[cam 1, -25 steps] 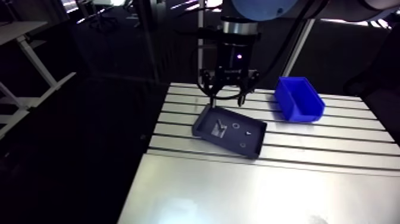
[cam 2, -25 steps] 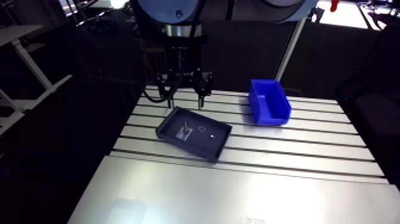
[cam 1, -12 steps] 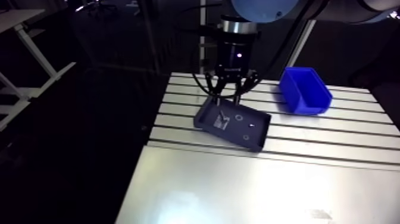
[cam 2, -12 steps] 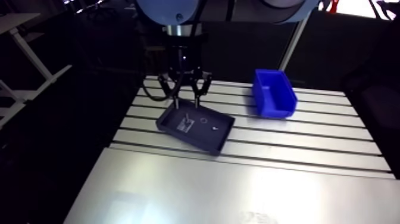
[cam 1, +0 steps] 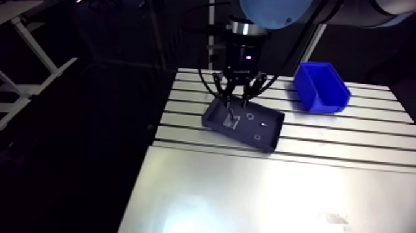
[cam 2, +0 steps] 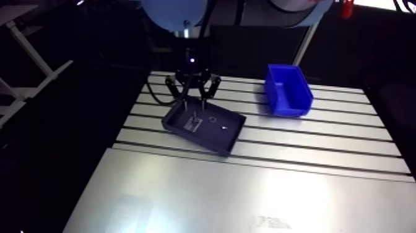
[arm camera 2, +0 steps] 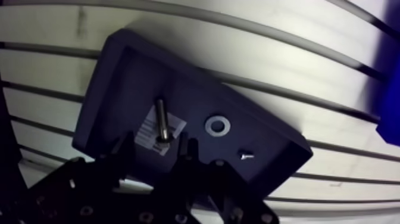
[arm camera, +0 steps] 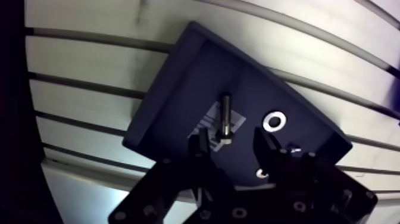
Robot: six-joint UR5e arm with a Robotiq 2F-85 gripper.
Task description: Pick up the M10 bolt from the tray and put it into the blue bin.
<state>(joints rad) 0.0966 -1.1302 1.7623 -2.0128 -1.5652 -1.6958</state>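
A steel M10 bolt (arm camera: pixel 225 119) lies on a white label in the dark tray (arm camera: pixel 172 101). In the wrist view its head sits between the fingertips of my gripper (arm camera: pixel 231 143), and its shank points ahead of them. The fingers (arm camera: pixel 199 148) stand apart on either side of the head, open, not touching it. In the arm view the gripper (cam 1: pixel 235 99) hangs low over the tray's (cam 1: pixel 272 133) far left part. The blue bin (cam 1: pixel 322 87) stands to the right near the table's back edge.
A flat washer (arm camera: pixel 274 122) and a small screw (arm camera 2: pixel 244 155) lie in the tray beside the bolt. The slotted table (cam 1: pixel 346 133) runs between tray and bin. A smooth plate (cam 1: pixel 260 198) covers the table's front.
The gripper has come down from above the tray's far edge to just over the tray floor around the bolt. The arm view has shifted with the arm.
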